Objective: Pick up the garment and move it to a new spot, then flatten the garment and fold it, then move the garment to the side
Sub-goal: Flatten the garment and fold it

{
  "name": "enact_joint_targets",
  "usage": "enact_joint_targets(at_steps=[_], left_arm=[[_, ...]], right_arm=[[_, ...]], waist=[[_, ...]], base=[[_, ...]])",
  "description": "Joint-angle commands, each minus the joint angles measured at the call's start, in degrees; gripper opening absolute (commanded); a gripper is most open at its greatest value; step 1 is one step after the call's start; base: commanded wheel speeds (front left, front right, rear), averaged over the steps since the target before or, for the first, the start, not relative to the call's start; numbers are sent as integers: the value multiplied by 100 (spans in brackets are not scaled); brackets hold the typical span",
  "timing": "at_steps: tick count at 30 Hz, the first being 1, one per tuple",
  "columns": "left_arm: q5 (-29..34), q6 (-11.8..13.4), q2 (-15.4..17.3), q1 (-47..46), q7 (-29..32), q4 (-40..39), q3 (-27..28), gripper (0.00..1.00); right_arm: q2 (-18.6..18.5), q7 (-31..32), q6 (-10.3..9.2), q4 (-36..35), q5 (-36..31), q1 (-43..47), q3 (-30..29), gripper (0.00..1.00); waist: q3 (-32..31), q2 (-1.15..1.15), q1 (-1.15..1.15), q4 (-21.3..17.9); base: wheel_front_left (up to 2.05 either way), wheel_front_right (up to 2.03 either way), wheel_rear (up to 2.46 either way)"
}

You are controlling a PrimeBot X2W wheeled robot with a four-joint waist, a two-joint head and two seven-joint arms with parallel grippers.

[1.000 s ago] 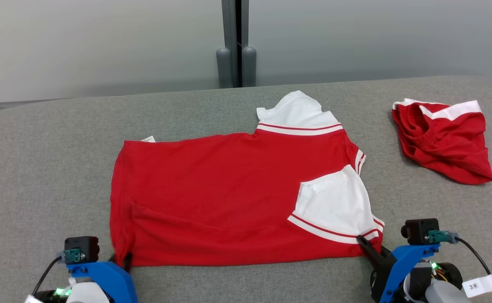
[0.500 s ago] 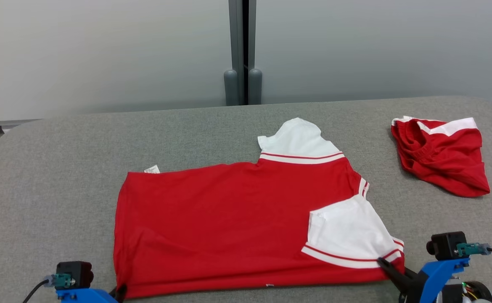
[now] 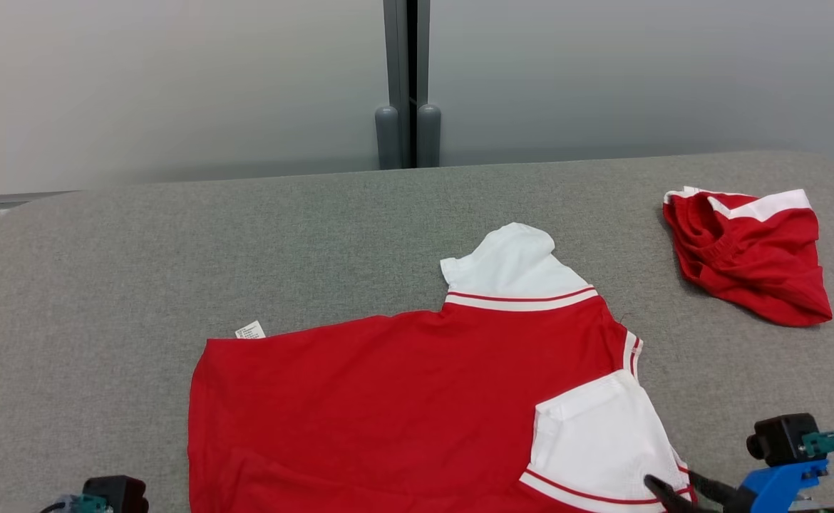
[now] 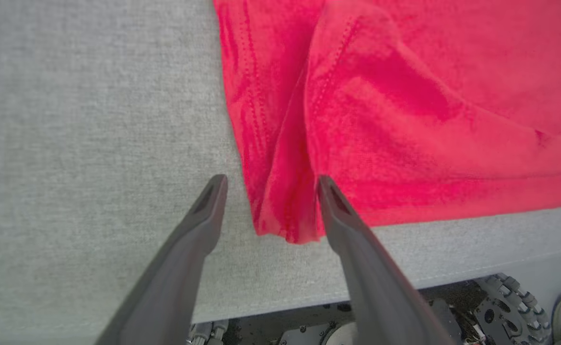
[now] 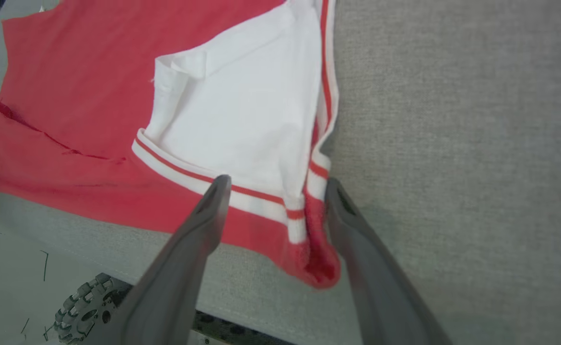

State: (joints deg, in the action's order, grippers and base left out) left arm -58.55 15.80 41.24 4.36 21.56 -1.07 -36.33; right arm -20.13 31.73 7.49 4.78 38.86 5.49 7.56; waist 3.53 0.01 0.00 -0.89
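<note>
The garment (image 3: 388, 413), a red shirt with white sleeves, lies spread flat on the grey table (image 3: 281, 242), close to its near edge. In the left wrist view my left gripper (image 4: 271, 184) is open, its fingers standing either side of the shirt's creased red bottom corner (image 4: 285, 225). My right gripper (image 5: 273, 184) is open too, straddling the striped corner (image 5: 309, 230) beside the folded-in white sleeve (image 5: 242, 110). In the head view the right gripper (image 3: 677, 488) sits at the shirt's lower right corner. The shirt's near hem is cut off by the bottom of the head view.
A second red garment (image 3: 748, 256) with a white band lies crumpled at the table's back right. The table's near edge (image 4: 309, 297) runs just behind both grippers, with my wheeled base below it. A grey wall with a post (image 3: 408, 135) stands behind the table.
The shirt has slid toward the near edge of the table, along with both grippers at its corners. The head camera has also shifted, and the crumpled garment has stayed in place.
</note>
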Motion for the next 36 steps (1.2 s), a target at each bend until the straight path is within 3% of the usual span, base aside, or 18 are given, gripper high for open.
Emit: enact_joint_targets(at_steps=[1,6,11,16,22,36], left_arm=[[83,40,72,-142,-76,-67,68,100],[500,151,176,-571,-600,-200,362,100],[875,194,18,-1169,-1095,-49,546,100],[984,-158,-210,-1704,-1071,459,351,100],[1082,-684,-534,-2541,-784,1256,46,100],[1185,-1326,-945,-3648,-638,2235,-201,100]], right_arm=[[33,20,1,-185,-109,58,-119,100],[181,-260,1,-660,-373,-283,-445,100],[446,-686,1,-417,-720,-1246,-491,100],[550,-1169,1,242,-892,-2329,-254,100],[429,-1494,1,1529,-1034,-3737,257,100],[228,-1417,1,3969,-509,-5900,1388,100]], waist=[[8,-1,0,8],[113,-1,0,21],[455,-1,0,-2],[799,-1,0,63],[1295,-1,0,260],[2016,-1,0,567]], base=[[0,0,0],[0,0,0],[0,0,0],[0,0,0],[0,0,0],[0,0,0]])
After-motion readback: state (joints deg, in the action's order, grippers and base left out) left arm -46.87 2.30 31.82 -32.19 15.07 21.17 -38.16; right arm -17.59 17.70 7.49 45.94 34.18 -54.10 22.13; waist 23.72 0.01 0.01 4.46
